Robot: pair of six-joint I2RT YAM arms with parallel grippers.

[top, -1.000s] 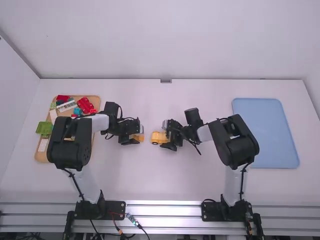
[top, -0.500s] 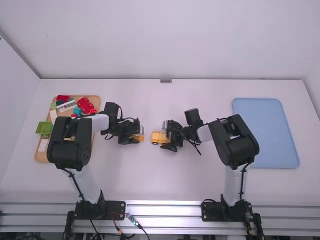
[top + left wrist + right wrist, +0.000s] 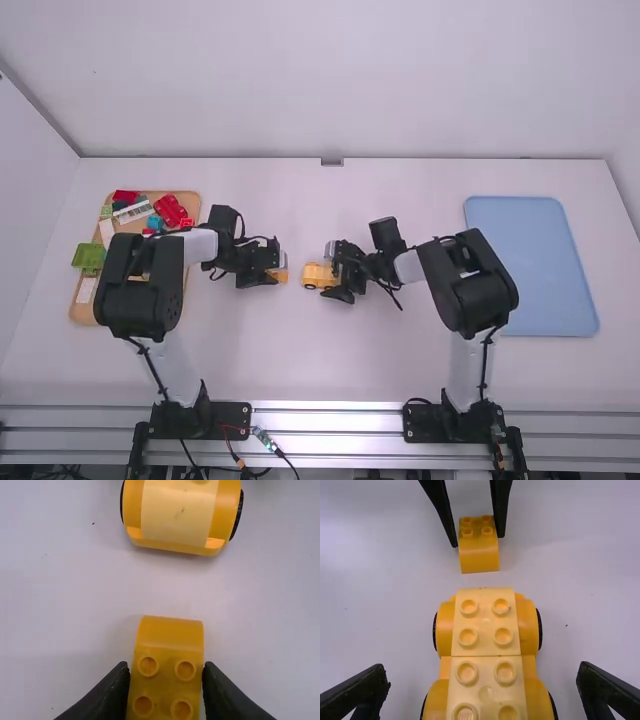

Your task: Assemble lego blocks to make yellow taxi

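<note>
From my station, both grippers are low over the white table point(image 3: 300, 360), facing each other near its middle. Left gripper point(image 3: 272, 271) clenched on a curved yellow block point(image 3: 167, 667): one finger against each side, four studs facing up, the rounded end pointing out past the fingertips toward the taxi body. Right gripper point(image 3: 338, 272) released, fingers spread wide, one to either side of the wheeled taxi body point(image 3: 486, 647) and clear of it. I read the body as upright on its black wheels, with paler yellow blocks point(image 3: 486, 622) seated in a row along its top, studs up. It lies just ahead of the left gripper's fingertips, a short gap between it and the held block; the two are not touching. Back behind the left gripper, partly under that arm, I have the wooden tray point(image 3: 194, 205) with loose pieces: a red piece point(image 3: 172, 210) on it, a green piece point(image 3: 88, 257) at its far side from the gripper, plus some blue and white ones. Behind the right gripper, well apart from it and past the arm, lies a blue tray point(image 3: 530, 265).
</note>
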